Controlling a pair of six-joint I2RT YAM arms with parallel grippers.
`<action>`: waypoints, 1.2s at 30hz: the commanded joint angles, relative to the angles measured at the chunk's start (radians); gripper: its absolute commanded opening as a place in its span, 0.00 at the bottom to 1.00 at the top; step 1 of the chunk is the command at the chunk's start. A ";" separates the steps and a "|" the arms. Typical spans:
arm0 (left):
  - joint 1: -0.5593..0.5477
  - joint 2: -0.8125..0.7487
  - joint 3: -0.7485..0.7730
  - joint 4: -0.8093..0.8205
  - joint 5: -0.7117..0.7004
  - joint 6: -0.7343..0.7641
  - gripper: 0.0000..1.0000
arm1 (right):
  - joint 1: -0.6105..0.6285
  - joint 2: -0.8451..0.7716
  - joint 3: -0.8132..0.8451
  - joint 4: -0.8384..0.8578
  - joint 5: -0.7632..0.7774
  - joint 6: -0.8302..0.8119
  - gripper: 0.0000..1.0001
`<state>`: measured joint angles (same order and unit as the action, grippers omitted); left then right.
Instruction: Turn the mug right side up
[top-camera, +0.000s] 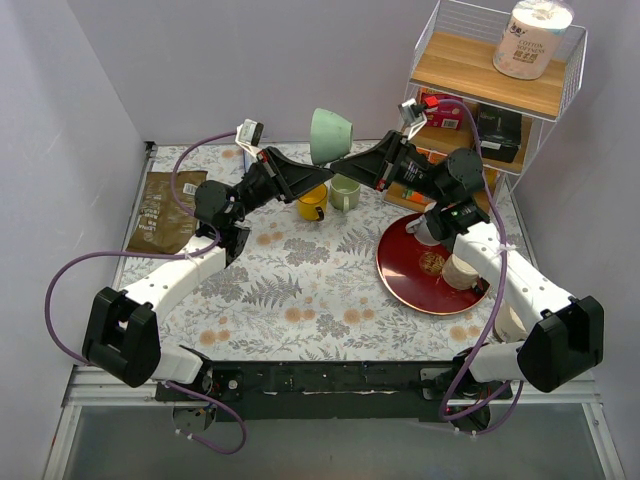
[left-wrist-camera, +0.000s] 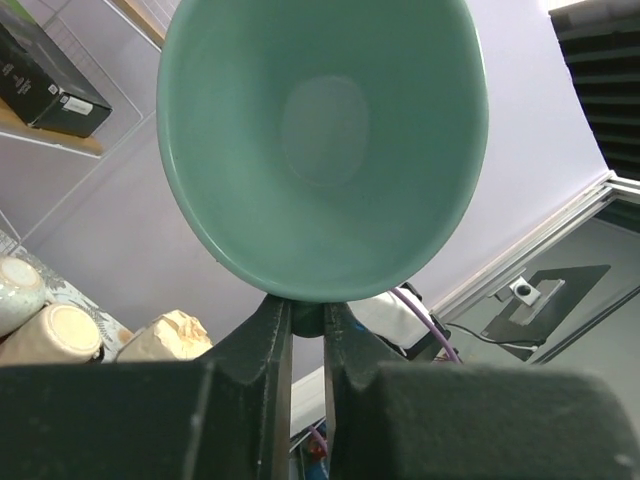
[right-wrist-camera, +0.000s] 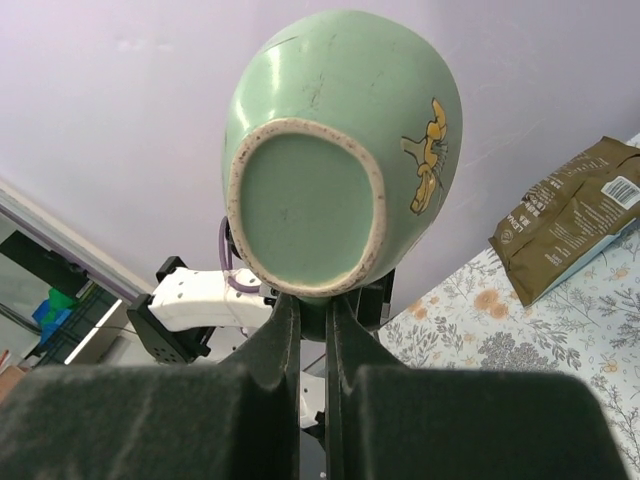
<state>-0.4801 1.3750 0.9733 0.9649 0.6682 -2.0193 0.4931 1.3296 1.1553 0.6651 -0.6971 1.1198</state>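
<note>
A pale green mug (top-camera: 331, 134) with a small yellow figure on its side is held in the air above the back of the table, lying on its side. Its mouth faces the left wrist camera (left-wrist-camera: 322, 140) and its unglazed base ring faces the right wrist camera (right-wrist-camera: 310, 205). My left gripper (left-wrist-camera: 307, 310) comes in from the left (top-camera: 320, 173) and is shut on the handle under the mug. My right gripper (right-wrist-camera: 313, 305) comes in from the right (top-camera: 340, 165) and is shut on the same handle. The handle is mostly hidden between the fingers.
Below the mug stand a yellow mug (top-camera: 312, 205) and a small green cup (top-camera: 346, 192). A red plate (top-camera: 408, 272) with a beige cup (top-camera: 462, 270) lies at the right. A brown bag (top-camera: 160, 210) lies at the left. A wire shelf (top-camera: 490, 85) holds a paper roll (top-camera: 533, 38).
</note>
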 joint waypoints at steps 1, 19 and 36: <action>-0.002 -0.030 -0.002 -0.003 -0.036 0.002 0.00 | 0.010 -0.023 -0.002 0.042 -0.016 -0.017 0.01; 0.000 -0.267 0.037 -0.874 -0.508 0.483 0.00 | 0.010 0.019 -0.080 -0.453 0.062 -0.144 0.70; 0.000 -0.062 0.047 -1.353 -1.010 0.692 0.00 | 0.009 0.080 0.107 -1.095 0.373 -0.408 0.73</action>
<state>-0.4854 1.2522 1.0100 -0.3836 -0.2241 -1.3685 0.4995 1.4143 1.1957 -0.3470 -0.3859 0.7708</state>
